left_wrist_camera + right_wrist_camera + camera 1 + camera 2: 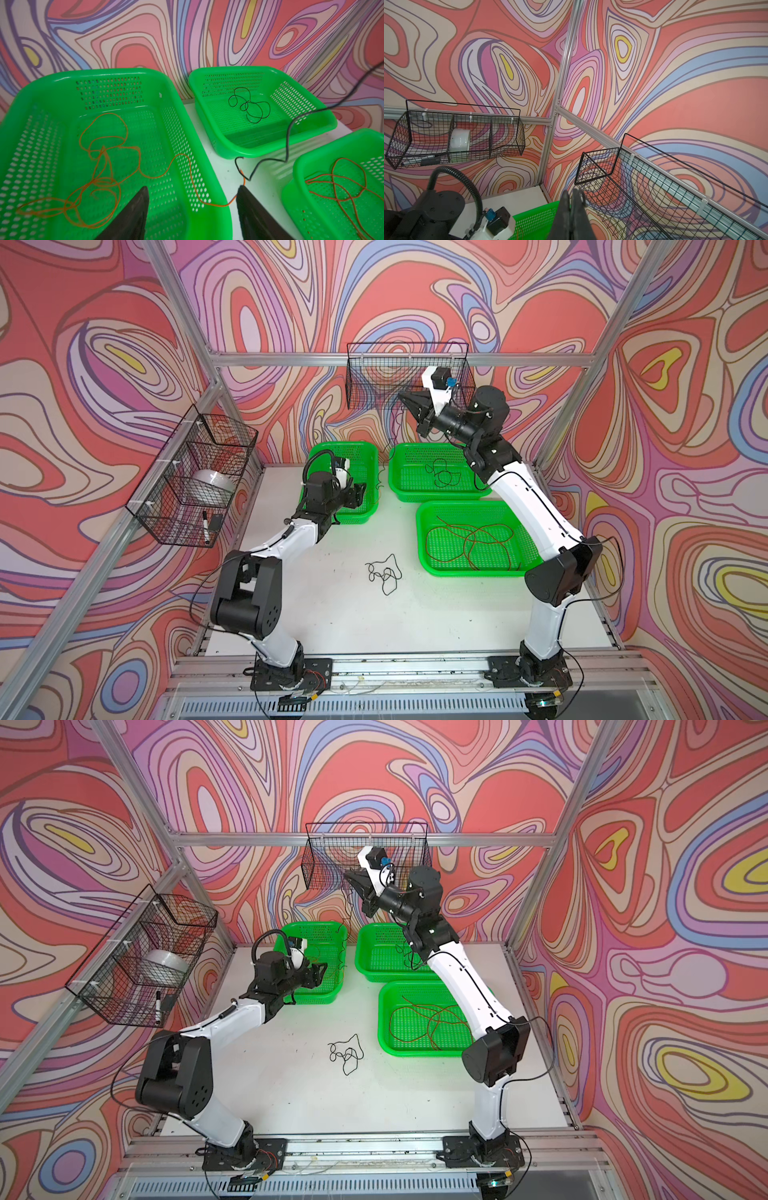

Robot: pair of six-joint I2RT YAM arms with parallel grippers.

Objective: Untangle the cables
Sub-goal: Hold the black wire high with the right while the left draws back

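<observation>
Thin orange cable (pixel 102 149) sits in the green perforated plastic basket (pixel 108 71) under my spread left fingers (pixel 133 212), tail touching the thin black cable (pixel 287 141) my right fingers (pixel 564 212) pinch overhead; black tangle (pixel 384 572) nearby unsorted.

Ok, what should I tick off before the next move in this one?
1. Right pincer shut on the hanging black cable: ok.
2. Left pincer open: ok.
3. Orange cable fully inside its green basket: not ok, one end trails over the rim.
4. Orange end free of the hanging black cable on the table: not ok, they look crossed.
5. Tangled black cable lying alone on the table: ok.
</observation>
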